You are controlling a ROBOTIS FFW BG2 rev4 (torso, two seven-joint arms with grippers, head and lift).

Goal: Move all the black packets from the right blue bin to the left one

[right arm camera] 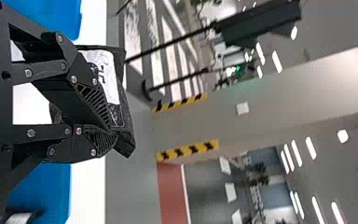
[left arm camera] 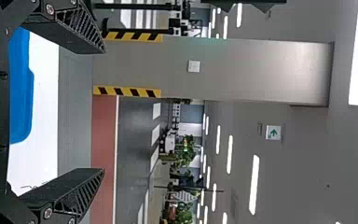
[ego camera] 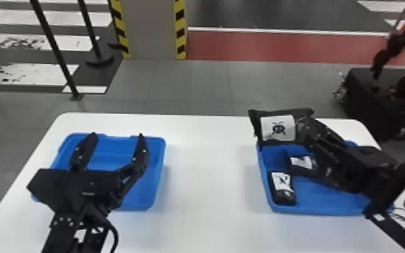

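The right gripper point(right arm camera: 106, 136) is closed on a black packet point(ego camera: 277, 129), held above the far left corner of the right bin point(ego camera: 326, 210). The packet looks light and soft (its crumpled film may be slippery), so a firm grip across the thick middle should suit it best. Two more packets point(ego camera: 302, 165) point(ego camera: 282, 188) lie in that bin. The left gripper point(ego camera: 111, 151) is spread wide and empty, over the left bin point(ego camera: 159, 168).
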